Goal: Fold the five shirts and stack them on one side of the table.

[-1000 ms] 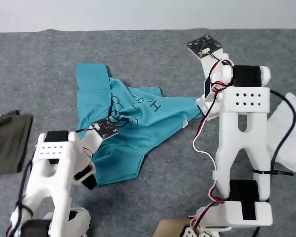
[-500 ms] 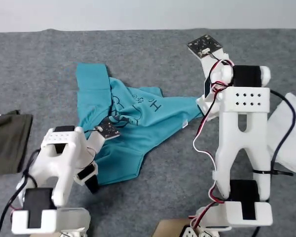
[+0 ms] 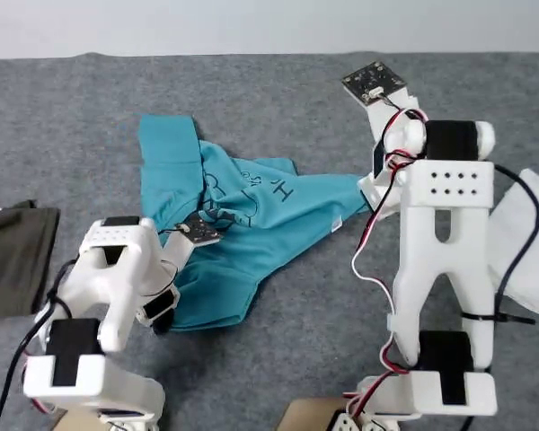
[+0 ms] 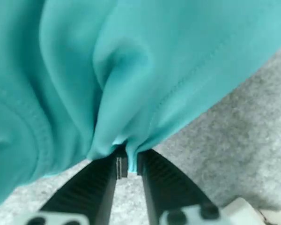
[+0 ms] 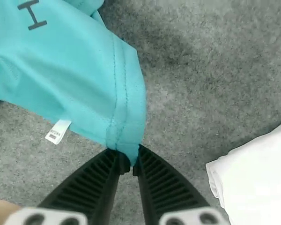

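A teal shirt (image 3: 242,224) lies crumpled in the middle of the grey table, dark lettering up. My left gripper (image 4: 127,161) is shut on a bunched fold of the teal shirt (image 4: 131,70) at its near-left hem, and in the high view it sits at the shirt's lower left (image 3: 164,316). My right gripper (image 5: 128,161) is shut on a hemmed corner of the teal shirt (image 5: 84,75), close to a small white label (image 5: 57,131); from above it is at the shirt's right tip (image 3: 370,190).
A dark olive garment (image 3: 13,260) lies at the left edge. White cloth (image 3: 530,242) lies at the right edge, under the right arm, and its corner (image 5: 253,183) lies close to my right gripper. A brown object (image 3: 310,417) pokes in at the front edge.
The left arm has come down slightly, and its gripper has closed on the shirt's lower-left hem. The right arm has not moved.
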You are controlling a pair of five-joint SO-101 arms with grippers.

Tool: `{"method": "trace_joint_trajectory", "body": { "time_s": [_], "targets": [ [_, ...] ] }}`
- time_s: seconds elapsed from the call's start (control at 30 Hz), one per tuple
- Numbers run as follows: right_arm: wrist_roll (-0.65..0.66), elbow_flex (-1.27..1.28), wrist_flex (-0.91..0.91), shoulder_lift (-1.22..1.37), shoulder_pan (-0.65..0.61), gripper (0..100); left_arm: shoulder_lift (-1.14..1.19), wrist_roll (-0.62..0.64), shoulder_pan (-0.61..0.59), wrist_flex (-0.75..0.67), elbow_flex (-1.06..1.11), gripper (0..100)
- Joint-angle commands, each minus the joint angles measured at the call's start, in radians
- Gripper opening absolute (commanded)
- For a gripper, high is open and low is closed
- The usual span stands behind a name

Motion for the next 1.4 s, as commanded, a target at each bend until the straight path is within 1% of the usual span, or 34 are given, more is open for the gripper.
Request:
{"method": "trace_joint_trajectory", "body": {
  "time_s": [0.0,0.13,0.27,0.47,0.57,0.77,0.9,1.13,1.27,1.37],
  "targets": [
    [0.005,-0.011,0.021,-0.087,0.035,1.0,-0.138,0.046,-0.009,0.074,-0.139,0],
    [0.003,-0.009,0.022,-0.124,0.079,1.0,-0.381,0.115,-0.008,0.170,-0.271,0],
    [-0.006,-0.008,0.041,-0.160,0.093,1.0,-0.580,0.210,-0.005,0.227,-0.380,0],
    [-0.066,-0.008,0.039,-0.236,0.071,1.0,-0.727,0.308,-0.011,0.258,-0.498,0],
    [-0.106,-0.011,0.041,-0.300,0.036,1.0,-0.766,0.339,-0.011,0.250,-0.619,0],
    [-0.118,-0.015,0.031,-0.487,-0.071,1.0,-0.784,0.354,-0.011,0.166,-0.909,0],
    [-0.120,-0.017,0.004,-0.595,-0.077,1.0,-0.784,0.361,-0.011,0.080,-1.041,0],
    [-0.117,-0.017,-0.173,-0.771,0.028,1.0,-0.784,0.356,-0.011,-0.044,-1.219,0],
    [-0.114,-0.017,-0.219,-0.826,0.084,1.0,-0.787,0.350,-0.011,-0.120,-1.299,0],
    [-0.112,-0.017,-0.236,-0.852,0.128,1.0,-0.789,0.285,-0.011,-0.150,-1.353,0]
  ]
}}
